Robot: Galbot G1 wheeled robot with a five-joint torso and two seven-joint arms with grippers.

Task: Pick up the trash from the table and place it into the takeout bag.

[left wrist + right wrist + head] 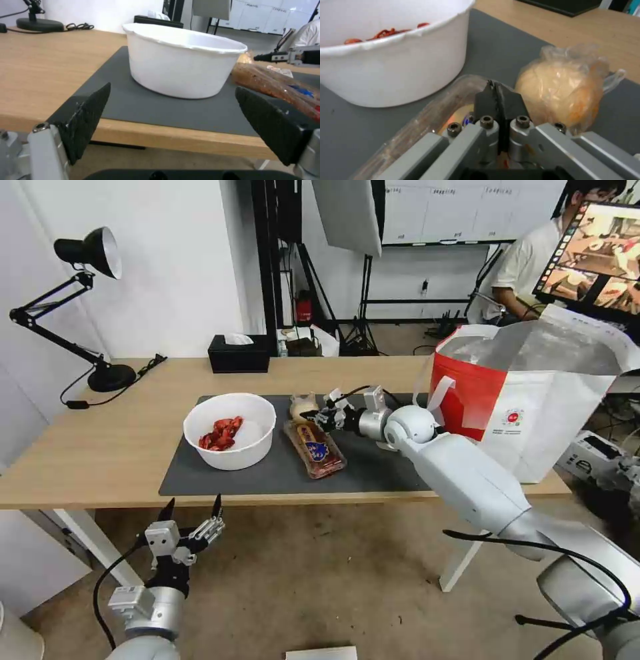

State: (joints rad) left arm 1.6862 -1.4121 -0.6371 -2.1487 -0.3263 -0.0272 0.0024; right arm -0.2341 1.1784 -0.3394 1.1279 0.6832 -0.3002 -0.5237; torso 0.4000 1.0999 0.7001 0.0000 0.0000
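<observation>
On the dark mat, my right gripper (495, 96) sits pinched shut above the clear tray (315, 448), holding nothing I can see; bowl (230, 430) and bagged lump (561, 88) remain unbagged beside the takeout bag (533, 400); left gripper (192, 513) gapes in front of the table (100, 447).

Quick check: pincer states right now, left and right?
Left pincer: open, empty, in front of the table edge.
Right pincer: shut, over the clear plastic tray; whether it grips the tray cannot be told.
</observation>
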